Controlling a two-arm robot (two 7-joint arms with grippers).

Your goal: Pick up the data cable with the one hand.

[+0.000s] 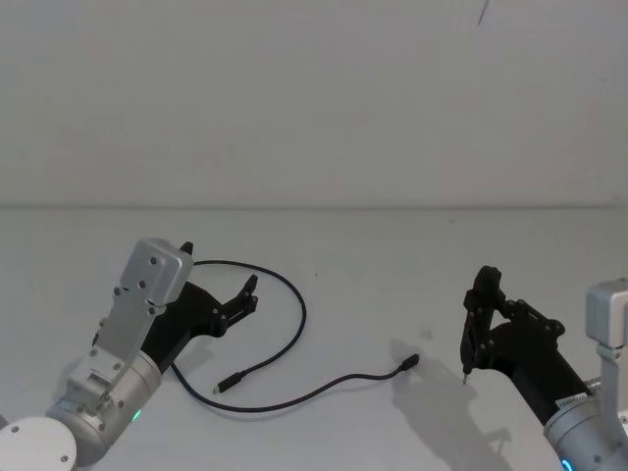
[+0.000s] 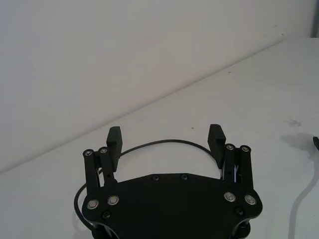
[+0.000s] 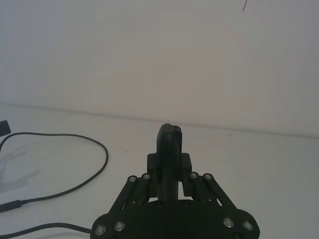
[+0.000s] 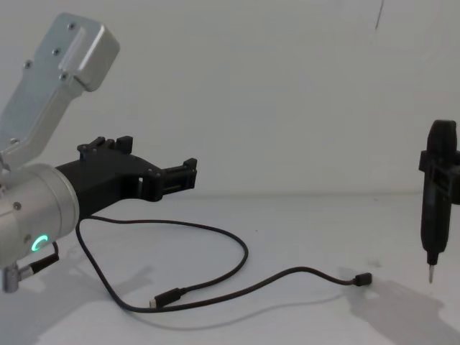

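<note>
The data cable (image 1: 302, 316) is a long thin black cord lying in a loose loop on the white table, with a small plug at each end (image 1: 228, 384). My left gripper (image 1: 220, 268) hovers open just above the loop's left part, its wrist ring glowing green. In the left wrist view the cable (image 2: 164, 142) curves on the table just past the two spread fingertips (image 2: 216, 133). The chest view shows the left gripper (image 4: 162, 157) clear of the cable (image 4: 244, 253) below it. My right gripper (image 1: 485, 280) stays parked at the right, shut on an upright black tool.
The white table (image 1: 392, 255) runs back to a plain white wall. One cable plug (image 4: 361, 279) lies a short way from the right gripper (image 4: 441, 133), which has a thin metal tip hanging below it.
</note>
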